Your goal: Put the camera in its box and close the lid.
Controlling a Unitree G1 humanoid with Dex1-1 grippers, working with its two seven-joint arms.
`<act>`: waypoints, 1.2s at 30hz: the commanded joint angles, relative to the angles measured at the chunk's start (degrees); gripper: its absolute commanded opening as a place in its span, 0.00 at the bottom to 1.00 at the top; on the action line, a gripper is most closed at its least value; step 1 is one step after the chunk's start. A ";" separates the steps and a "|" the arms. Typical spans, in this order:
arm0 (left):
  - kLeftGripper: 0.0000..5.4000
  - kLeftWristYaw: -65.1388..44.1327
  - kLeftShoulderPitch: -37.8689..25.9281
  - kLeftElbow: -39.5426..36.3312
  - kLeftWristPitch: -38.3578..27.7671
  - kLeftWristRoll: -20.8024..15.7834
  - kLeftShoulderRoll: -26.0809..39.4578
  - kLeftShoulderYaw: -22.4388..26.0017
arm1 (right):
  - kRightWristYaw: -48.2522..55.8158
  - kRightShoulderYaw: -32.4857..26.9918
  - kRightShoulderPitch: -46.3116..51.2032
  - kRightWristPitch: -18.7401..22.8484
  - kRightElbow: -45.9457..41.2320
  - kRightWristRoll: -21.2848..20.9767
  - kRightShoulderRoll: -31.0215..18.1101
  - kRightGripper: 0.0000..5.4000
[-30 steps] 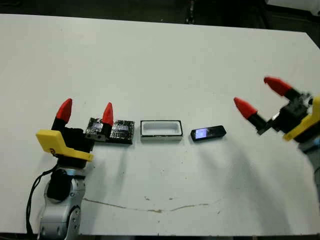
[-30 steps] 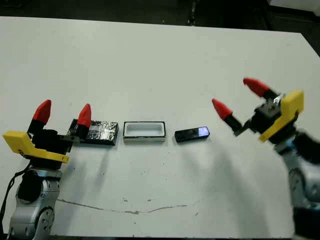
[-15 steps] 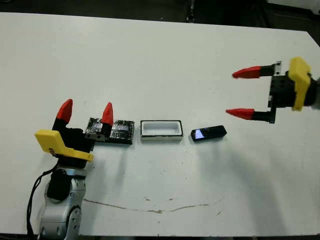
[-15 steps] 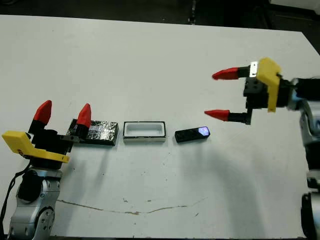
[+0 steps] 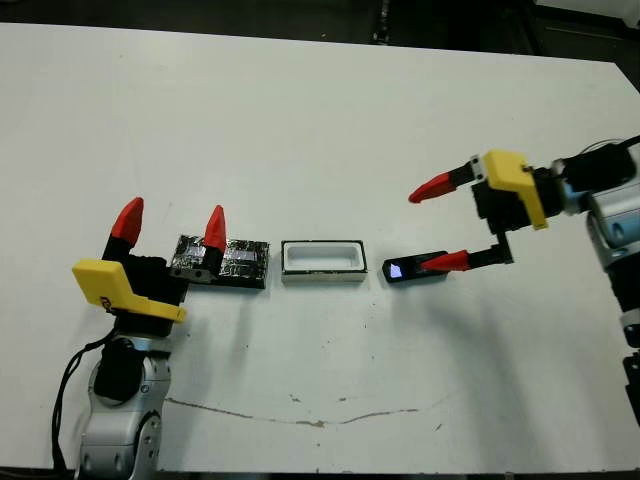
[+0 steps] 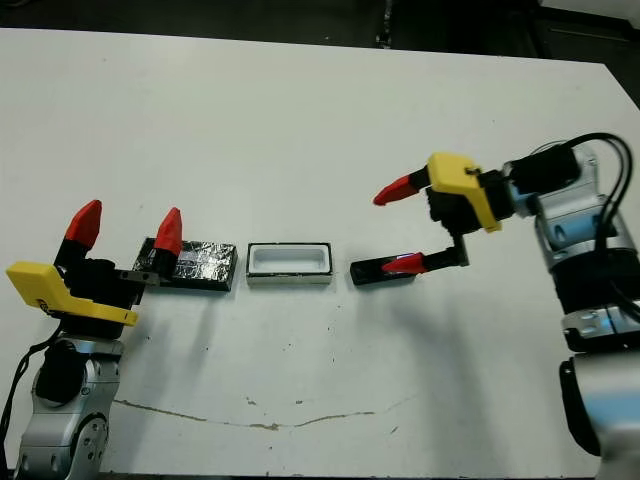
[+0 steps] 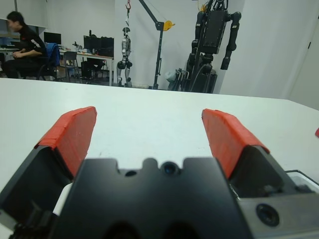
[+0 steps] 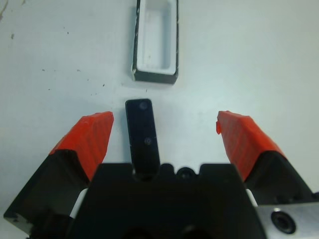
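White bench (image 5: 330, 120) w/ three things in a row near its middle: lid (image 5: 243, 262) on the robot's left, box (image 5: 322, 260) in the centre, camera (image 5: 405, 268) on the right. All three lie flat, close but apart.

Box is empty, white inside showing, long side running along the row. Camera lies just right of it, slightly skewed, glossy patch at the end toward the box.

R gripper (image 5: 436, 225) is over the camera, fingers spread wide, nothing held. From the head view one red finger (image 5: 446, 262) overlaps the camera's right end; the other sits farther back over bare bench. Wrist view shows the camera (image 8: 143, 130) between the two fingers, box (image 8: 155, 42) beyond it. Contact w/ camera: can't tell.

L gripper (image 5: 170, 226) is at the lid's left end, fingers released and pointing up, one red tip (image 5: 215, 227) in front of the lid. Holds nothing.
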 commanded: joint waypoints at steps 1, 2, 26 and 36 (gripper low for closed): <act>1.00 -0.20 0.61 0.44 0.37 -0.71 -0.11 0.08 | 1.10 0.84 -1.42 1.33 2.85 -0.94 1.30 1.00; 1.00 -0.20 0.64 0.44 0.33 -0.77 -0.14 0.06 | 1.13 0.95 -1.46 0.91 3.38 -1.16 1.67 1.00; 1.00 -0.84 1.06 0.61 0.36 -2.24 0.06 -0.30 | -0.84 4.41 2.15 -0.45 2.61 -6.91 3.20 1.00; 1.00 -0.68 1.09 0.48 0.46 -1.98 -0.08 -0.33 | -1.81 3.85 3.51 2.25 2.96 -6.21 3.99 0.84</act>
